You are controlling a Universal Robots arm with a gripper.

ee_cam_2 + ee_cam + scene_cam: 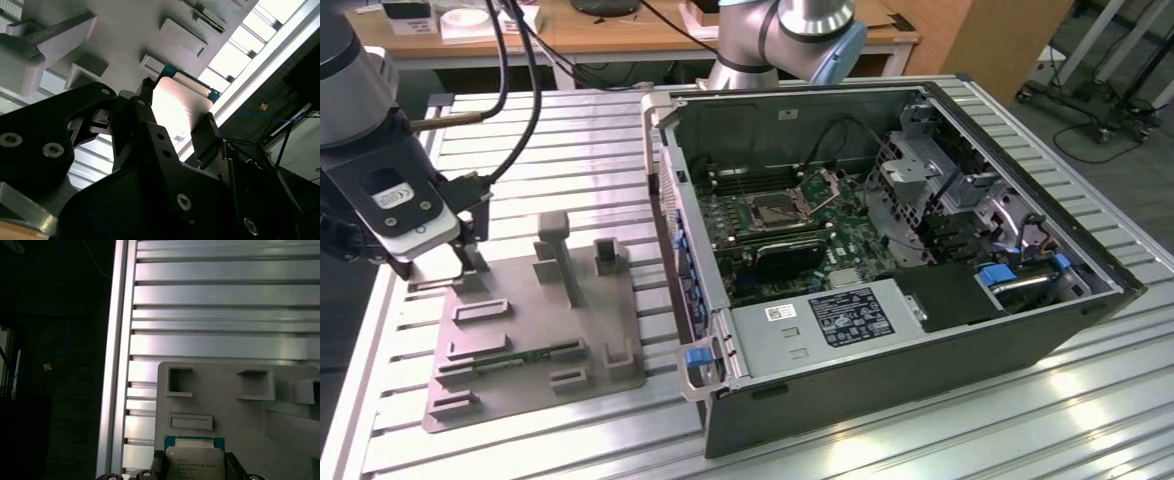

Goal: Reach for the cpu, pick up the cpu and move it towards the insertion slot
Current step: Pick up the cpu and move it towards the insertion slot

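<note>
While gripper (178,111) clamps cpu (194,462) by opposite edges at grey fixture plate (520,335), insertion slot (774,212) lies well apart | direction: exterior view's right | inside open computer case (921,372)

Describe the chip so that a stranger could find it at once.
Find the grey plastic plate beside the open computer case. At its edge the gripper clasps the chip: flat, square, silvery, unlike the grey blocks nearby.

Bright light; glare whitens the cpu (180,107) and the table slats (236,59) in the second wrist view.
</note>
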